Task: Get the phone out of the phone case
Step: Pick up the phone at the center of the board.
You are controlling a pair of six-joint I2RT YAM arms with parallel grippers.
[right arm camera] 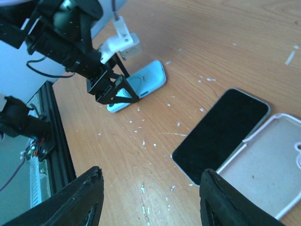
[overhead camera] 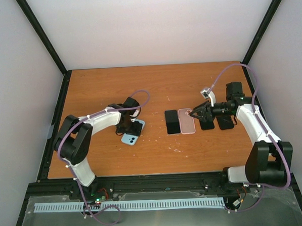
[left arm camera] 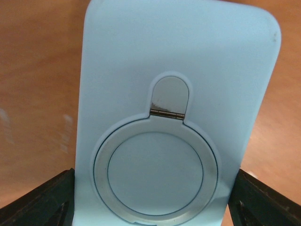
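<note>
Left end effector [overhead camera: 134,125] straddled blue phone case [left arm camera: 178,70], likely steadying it (grip uncertain); right end effector [right arm camera: 150,200] hung released.

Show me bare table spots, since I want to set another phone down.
Bare: the far strip of table beyond everything, and the gap between the blue phone case and the black phone. Crowded: around the clear case and right gripper.
</note>
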